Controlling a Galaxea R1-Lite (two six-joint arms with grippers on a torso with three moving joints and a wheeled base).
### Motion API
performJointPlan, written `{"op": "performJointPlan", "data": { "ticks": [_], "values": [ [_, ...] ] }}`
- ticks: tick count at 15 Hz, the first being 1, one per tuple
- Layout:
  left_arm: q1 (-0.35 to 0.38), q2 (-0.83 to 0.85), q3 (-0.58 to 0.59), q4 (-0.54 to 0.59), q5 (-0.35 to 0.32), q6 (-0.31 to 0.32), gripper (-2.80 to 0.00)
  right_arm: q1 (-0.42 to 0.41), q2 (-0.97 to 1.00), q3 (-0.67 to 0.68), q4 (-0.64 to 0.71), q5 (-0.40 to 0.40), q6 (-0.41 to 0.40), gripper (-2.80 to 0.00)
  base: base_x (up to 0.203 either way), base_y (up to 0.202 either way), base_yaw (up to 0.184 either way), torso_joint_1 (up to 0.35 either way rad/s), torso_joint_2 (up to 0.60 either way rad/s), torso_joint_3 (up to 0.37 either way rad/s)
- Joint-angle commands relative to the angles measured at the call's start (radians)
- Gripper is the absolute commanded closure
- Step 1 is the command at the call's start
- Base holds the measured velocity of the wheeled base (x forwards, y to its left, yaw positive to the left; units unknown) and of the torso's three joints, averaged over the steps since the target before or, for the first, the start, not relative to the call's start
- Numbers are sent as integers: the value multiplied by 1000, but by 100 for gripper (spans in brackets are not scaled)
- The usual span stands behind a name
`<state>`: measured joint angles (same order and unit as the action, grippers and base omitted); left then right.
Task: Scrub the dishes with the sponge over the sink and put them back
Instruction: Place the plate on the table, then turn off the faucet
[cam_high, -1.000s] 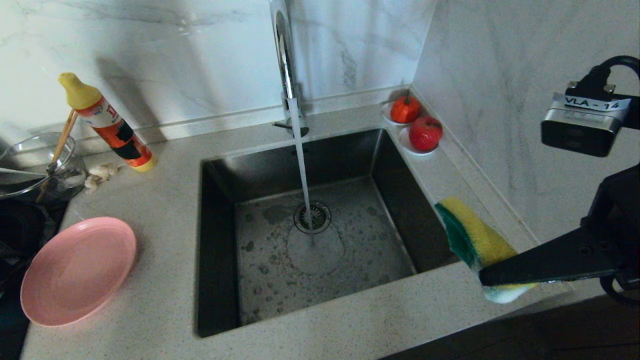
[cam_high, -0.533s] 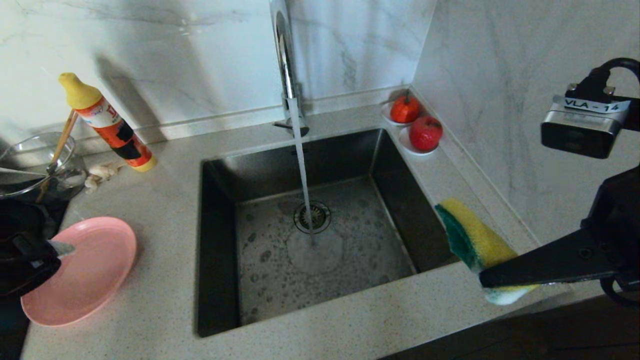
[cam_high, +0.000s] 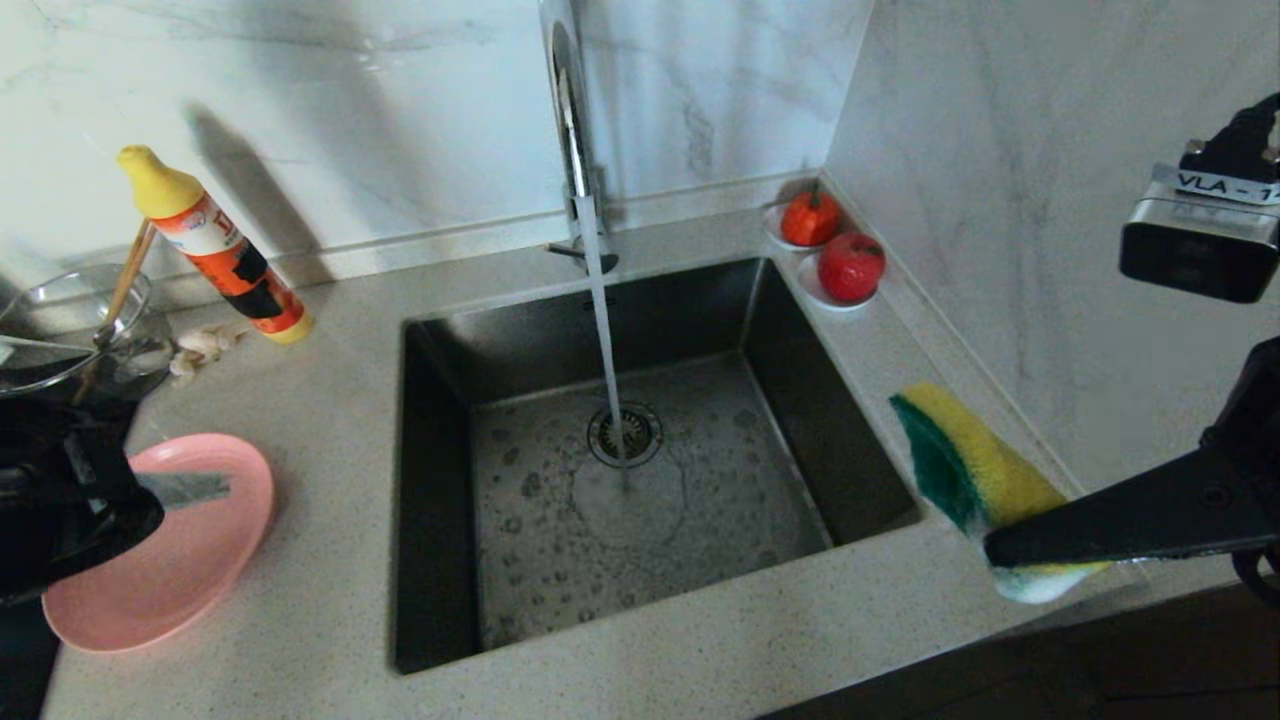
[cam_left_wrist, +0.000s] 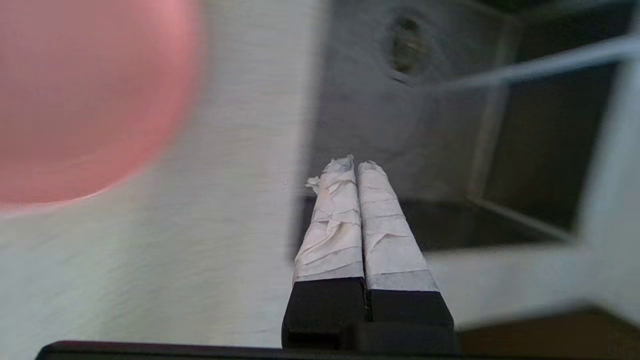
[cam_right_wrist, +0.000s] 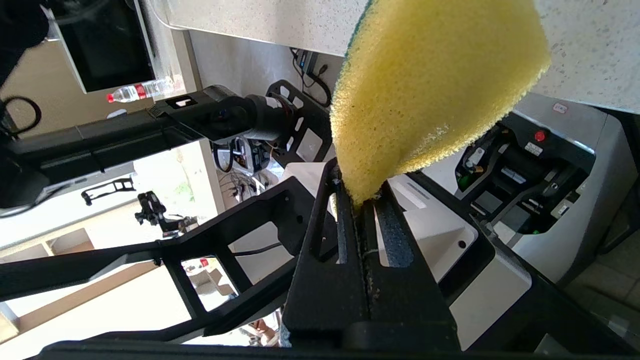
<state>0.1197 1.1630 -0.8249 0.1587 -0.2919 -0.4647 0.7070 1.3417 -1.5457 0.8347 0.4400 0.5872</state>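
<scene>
The sponge (cam_high: 975, 470) is being held pinched in the fully closed right pincer (cam_high: 1005, 560) above the table's (cam_high: 330, 400) near right corner, just beside the sink (cam_high: 440, 480), where water is being run from the tap (cam_high: 572, 120). The left pincer (cam_left_wrist: 356, 167) is being carried above the pink plate (cam_high: 190, 570) lying on the table left of the sink; its taped fingers (cam_left_wrist: 335, 215) are pressed together and nothing is being gripped. The step in hand is judged to be fetching the plate. Next, the left pincer would need to be opened and lowered over the plate's rim.
</scene>
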Motion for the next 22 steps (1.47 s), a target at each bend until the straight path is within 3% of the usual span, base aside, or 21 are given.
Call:
{"op": "performJointPlan", "data": {
  "ticks": [1, 3, 6, 9, 13, 17, 22],
  "values": [
    [-61, 121, -72, 3, -32, -10, 0, 0, -5, -9, 4, 3, 3, 0, 0, 0, 0, 0, 0, 0],
    [-119, 232, -158, 3, -38, -42, 0, 1, -6, 0, 3, 4, 1, 0, 0, 0, 0, 0, 0, 0],
    [-199, 379, -307, 4, -44, -157, 0, 0, -15, 9, 4, 3, 0, 0, 0, 0, 0, 0, 0, 0],
    [-254, 514, -434, 5, -45, -229, 0, 0, -41, 25, 4, 3, 0, 0, 0, 0, 0, 0, 0, 0],
    [-338, 583, -508, 4, -69, -249, 0, 0, -55, 55, 1, 2, -3, 0, 0, 0, 0, 0, 0, 0],
    [-342, 630, -586, 7, -82, -308, 0, 0, -49, 62, 1, 2, -3, 0, 0, 0, 0, 0, 0, 0],
    [-342, 637, -630, -5, -155, -313, 0, -1, -55, 77, 1, 1, -3, 0, 0, 0, 0, 0, 0, 0]
  ]
}}
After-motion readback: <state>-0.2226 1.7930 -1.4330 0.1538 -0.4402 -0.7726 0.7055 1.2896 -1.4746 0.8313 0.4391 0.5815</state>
